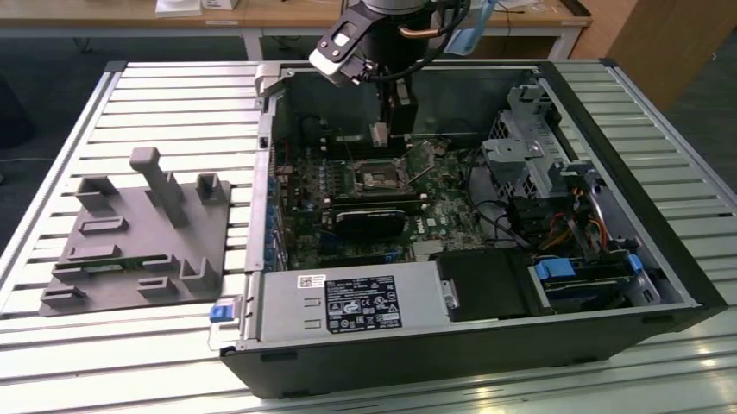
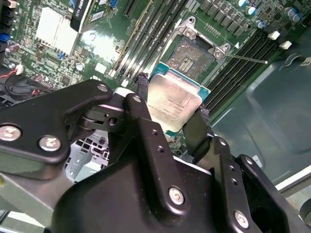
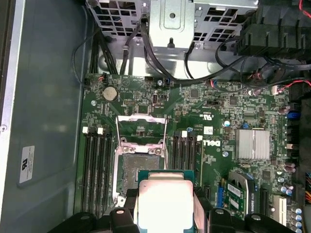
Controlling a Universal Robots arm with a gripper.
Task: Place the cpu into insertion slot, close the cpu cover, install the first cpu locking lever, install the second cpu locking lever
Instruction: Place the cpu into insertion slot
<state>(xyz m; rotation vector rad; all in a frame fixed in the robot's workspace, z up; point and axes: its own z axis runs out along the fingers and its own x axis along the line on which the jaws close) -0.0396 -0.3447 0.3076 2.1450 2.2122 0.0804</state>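
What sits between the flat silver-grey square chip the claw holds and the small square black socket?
Nothing. In the second wrist view the stretch from the silver-grey cpu to the open black insertion slot is bare.

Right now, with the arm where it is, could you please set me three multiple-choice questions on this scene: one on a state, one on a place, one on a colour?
1. In what state is the insertion slot?
A. empty and uncovered
B. filled by a chip
C. shut under a metal frame

2. Where is the cpu?
A. seated in the slot
B. in the gripper, above the circuit board
C. in a person's hand

3. What colour is the circuit board around the slot?
A. green
B. red
C. white

Answers:
1 A: its bare centre shows in the first wrist view.
2 B: the black fingers clamp its edges in the second wrist view.
3 A: green shows on all sides of the slot.
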